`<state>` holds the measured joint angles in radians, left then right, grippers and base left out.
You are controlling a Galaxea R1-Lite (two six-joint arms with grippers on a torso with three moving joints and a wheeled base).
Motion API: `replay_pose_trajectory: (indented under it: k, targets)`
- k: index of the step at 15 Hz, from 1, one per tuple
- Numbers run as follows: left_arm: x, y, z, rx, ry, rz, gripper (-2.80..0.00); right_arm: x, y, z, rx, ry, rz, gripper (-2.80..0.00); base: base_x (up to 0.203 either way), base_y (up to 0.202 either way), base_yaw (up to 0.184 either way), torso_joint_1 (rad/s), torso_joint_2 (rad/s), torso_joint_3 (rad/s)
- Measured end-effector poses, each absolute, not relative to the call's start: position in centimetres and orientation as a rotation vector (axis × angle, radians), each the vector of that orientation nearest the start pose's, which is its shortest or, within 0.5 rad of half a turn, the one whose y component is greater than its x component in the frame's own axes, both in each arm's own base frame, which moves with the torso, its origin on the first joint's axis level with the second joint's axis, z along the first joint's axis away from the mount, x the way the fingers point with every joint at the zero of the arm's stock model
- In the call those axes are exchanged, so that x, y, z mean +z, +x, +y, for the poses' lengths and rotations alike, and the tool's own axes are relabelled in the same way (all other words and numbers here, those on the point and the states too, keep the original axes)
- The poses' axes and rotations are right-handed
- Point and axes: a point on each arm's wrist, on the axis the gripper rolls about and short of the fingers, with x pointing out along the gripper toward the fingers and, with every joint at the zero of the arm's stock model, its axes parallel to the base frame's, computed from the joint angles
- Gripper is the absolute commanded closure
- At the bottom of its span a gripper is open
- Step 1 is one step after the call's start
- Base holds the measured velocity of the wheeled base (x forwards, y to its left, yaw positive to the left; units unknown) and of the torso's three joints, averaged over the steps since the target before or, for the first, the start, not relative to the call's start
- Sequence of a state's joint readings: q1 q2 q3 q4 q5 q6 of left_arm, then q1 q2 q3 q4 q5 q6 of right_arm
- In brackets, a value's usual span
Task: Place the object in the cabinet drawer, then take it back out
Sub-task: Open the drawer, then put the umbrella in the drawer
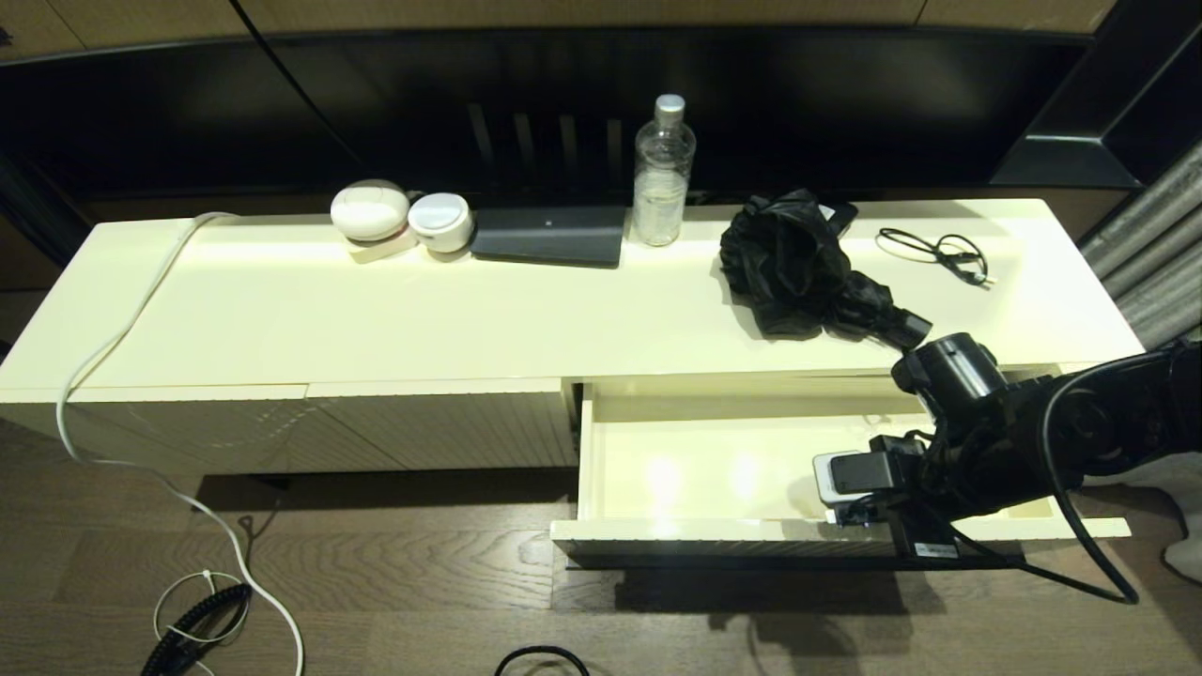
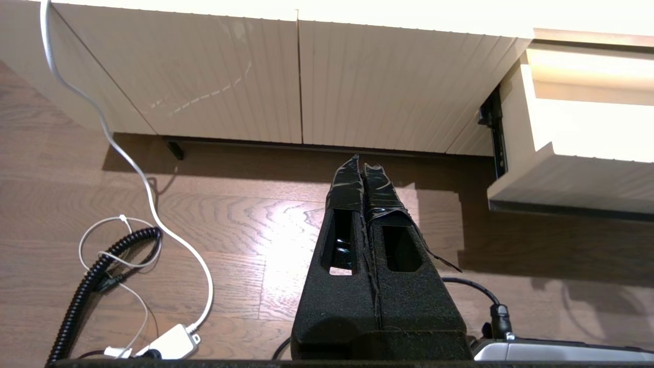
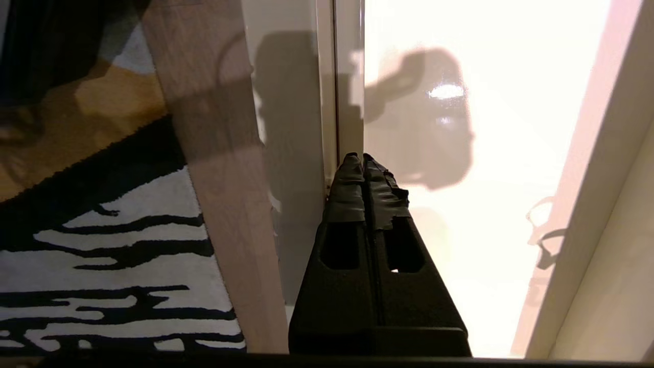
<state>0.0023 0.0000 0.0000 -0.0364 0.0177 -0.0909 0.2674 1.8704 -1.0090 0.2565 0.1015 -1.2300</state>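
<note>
The black folding umbrella (image 1: 808, 268) lies as a loose bundle on the right part of the cream cabinet top (image 1: 376, 310), its short handle pointing toward the front edge, just above the open drawer (image 1: 695, 530). The drawer is pulled out below the right end of the cabinet, and what shows of its smooth interior is bare apart from the robot's right arm over it.

The right arm reaches in from the right side, its wrist over the right part of the drawer. In the right wrist view the right pincer (image 3: 364, 161) is fully closed, the two taped fingertips (image 3: 352, 179) pressed together with nothing between them, and it points along the edge of the drawer's front panel, with the bright interior on one side and a striped rug (image 3: 102, 255) on the floor on the other.

The left pincer (image 2: 364, 166) is also closed and empty, parked low in front of the ribbed closed panels (image 2: 255, 76) over the wooden floor (image 2: 230, 220), beside the drawer's left corner.

Further along the cabinet top stand a clear plastic bottle (image 1: 663, 174), a flat dark box (image 1: 549, 235), and two round white devices (image 1: 399, 216); a thin black cable (image 1: 939, 252) lies to the right of the umbrella. A white cord (image 1: 141, 310) trails off the left end down to the floor.
</note>
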Motion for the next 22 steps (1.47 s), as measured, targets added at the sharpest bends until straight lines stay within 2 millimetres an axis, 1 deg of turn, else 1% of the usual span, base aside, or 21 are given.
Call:
replay_pose_trajectory:
  k: [5,8,12,15,17,19,22]
  targets:
    - [7.9,-2.3,0.0,0.018,-0.092,-0.037,0.0,11.2,29.1,8.2,0.981,-1.168,0.772,0.0,0.0,0.0,0.0,0.0,0.0,0.0]
    - [7.9,-2.3,0.0,0.019,-0.091,-0.037,0.0,11.9,28.9,8.1,0.966,-1.168,0.755,0.0,0.0,0.0,0.0,0.0,0.0,0.0]
    - [7.9,-2.3,0.0,0.019,-0.092,-0.037,0.0,14.5,28.1,7.7,0.888,-1.156,0.686,0.0,0.0,0.0,0.0,0.0,0.0,0.0]
    - [7.9,-2.3,0.0,0.019,-0.091,-0.037,0.0,17.2,28.0,7.0,0.663,-1.218,0.594,0.0,0.0,0.0,0.0,0.0,0.0,0.0]
    - [7.9,-2.3,0.0,0.019,-0.091,-0.037,0.0,18.7,27.9,6.8,0.578,-1.224,0.527,0.0,0.0,0.0,0.0,0.0,0.0,0.0]
    - [7.9,-2.3,0.0,0.019,-0.092,-0.037,0.0,19.9,28.1,6.9,0.512,-1.227,0.429,0.0,0.0,0.0,0.0,0.0,0.0,0.0]
    - [7.9,-2.3,0.0,0.019,-0.091,-0.037,0.0,21.2,29.0,7.3,0.406,-1.235,0.274,0.0,0.0,0.0,0.0,0.0,0.0,0.0]
